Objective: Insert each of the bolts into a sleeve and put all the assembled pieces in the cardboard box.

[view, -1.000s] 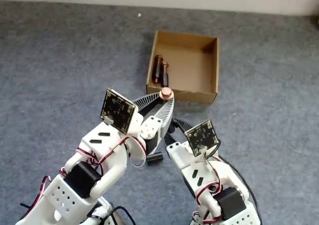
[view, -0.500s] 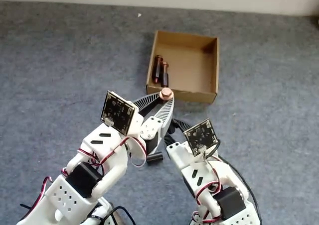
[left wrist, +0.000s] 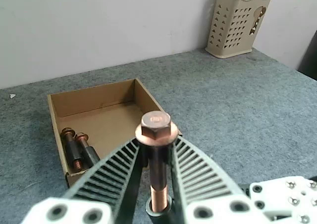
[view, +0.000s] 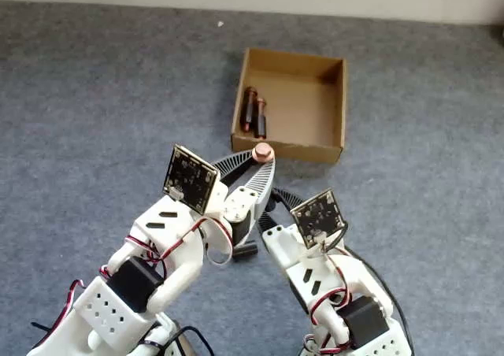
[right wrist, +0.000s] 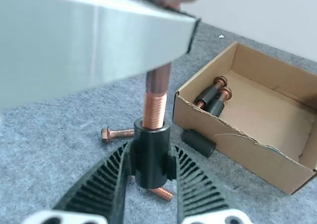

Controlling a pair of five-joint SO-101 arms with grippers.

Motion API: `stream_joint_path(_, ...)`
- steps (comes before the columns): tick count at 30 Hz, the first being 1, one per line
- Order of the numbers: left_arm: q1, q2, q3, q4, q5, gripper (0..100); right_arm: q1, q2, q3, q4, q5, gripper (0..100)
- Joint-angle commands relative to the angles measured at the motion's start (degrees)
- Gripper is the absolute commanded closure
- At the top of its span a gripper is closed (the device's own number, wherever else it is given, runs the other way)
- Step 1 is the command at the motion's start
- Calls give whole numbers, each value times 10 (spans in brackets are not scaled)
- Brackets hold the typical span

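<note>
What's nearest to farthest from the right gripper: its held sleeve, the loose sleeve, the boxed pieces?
In the right wrist view:
1. Black cylindrical sleeve, held in the right gripper.
2. Loose black sleeve, on the carpet.
3. Assembled copper-bolt pieces, inside the brown cardboard box.

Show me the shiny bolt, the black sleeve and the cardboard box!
bolt (left wrist: 156,129): left wrist view, on its hexagonal head.
sleeve (right wrist: 149,153): right wrist view, on its black side.
cardboard box (view: 299,150): high view, on its near wall.

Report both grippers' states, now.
Left gripper: closed on the bolt.
Right gripper: closed on the sleeve, with the bolt's threaded end in its top.
</note>
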Motion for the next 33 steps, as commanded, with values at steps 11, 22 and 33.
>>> stream_joint_path(11,7,-7,-8,65,5,862,20,-11,-90,-4,76,993)
stream_joint_path(22,7,-7,-40,149,4,749,22,-11,-120,-4,76,993)
stream_joint_path(33,-156,-7,-167,305,-61,716,86,-10,-85,-2,72,993)
